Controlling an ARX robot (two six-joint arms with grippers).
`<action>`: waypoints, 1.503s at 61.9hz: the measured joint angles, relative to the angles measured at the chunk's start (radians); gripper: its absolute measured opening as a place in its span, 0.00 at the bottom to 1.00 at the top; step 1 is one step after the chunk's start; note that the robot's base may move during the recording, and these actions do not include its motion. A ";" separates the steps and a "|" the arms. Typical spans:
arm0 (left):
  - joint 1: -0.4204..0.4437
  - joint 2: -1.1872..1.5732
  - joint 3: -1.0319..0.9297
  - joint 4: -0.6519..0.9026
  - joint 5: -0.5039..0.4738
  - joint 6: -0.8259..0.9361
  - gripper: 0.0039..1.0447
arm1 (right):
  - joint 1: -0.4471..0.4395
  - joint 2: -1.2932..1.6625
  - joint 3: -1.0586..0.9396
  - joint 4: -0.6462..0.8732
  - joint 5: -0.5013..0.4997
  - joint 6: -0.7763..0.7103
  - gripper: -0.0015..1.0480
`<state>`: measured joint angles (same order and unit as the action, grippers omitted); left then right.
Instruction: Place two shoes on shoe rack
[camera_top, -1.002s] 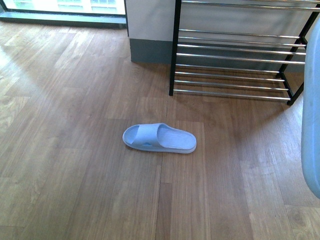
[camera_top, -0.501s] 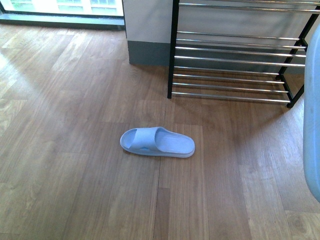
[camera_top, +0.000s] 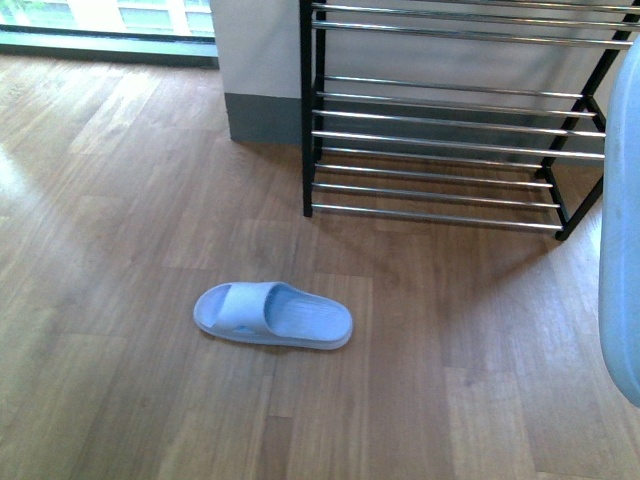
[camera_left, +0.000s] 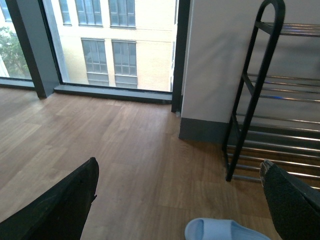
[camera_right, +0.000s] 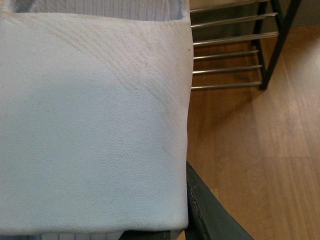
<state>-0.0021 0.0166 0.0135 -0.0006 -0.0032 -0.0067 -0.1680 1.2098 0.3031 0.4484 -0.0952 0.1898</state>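
One pale blue slide (camera_top: 272, 314) lies flat on the wood floor, in front of and left of the shoe rack (camera_top: 440, 130); its toe also shows in the left wrist view (camera_left: 220, 231). My left gripper (camera_left: 180, 200) is open and empty, held back short of that slide. My right gripper is shut on the other pale blue slide (camera_right: 90, 125), which fills the right wrist view; one finger (camera_right: 210, 215) presses its side. That held slide shows at the right edge of the front view (camera_top: 622, 250), near the rack's right end. No grey sneakers are in view.
A grey-skirted white wall (camera_top: 255, 70) stands behind and left of the rack. Floor-to-ceiling windows (camera_left: 100, 45) run along the far left. The rack's chrome bars (camera_right: 225, 55) show in the right wrist view, past the held slide.
The view has shifted: the rack and the floor slide now sit further left and lower in the front view. The held slide stays at the right edge.
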 joint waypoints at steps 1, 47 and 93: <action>0.000 0.000 0.000 0.000 0.000 0.000 0.91 | 0.000 0.000 0.000 0.000 0.000 0.000 0.02; 0.000 0.000 0.000 0.000 0.004 0.000 0.91 | -0.004 0.000 -0.001 0.000 0.003 0.000 0.02; -0.097 2.079 0.382 0.805 -0.346 -0.550 0.91 | -0.004 0.000 -0.001 0.000 0.003 0.000 0.02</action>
<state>-0.0986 2.0953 0.3954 0.8043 -0.3492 -0.5568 -0.1722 1.2095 0.3023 0.4484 -0.0917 0.1898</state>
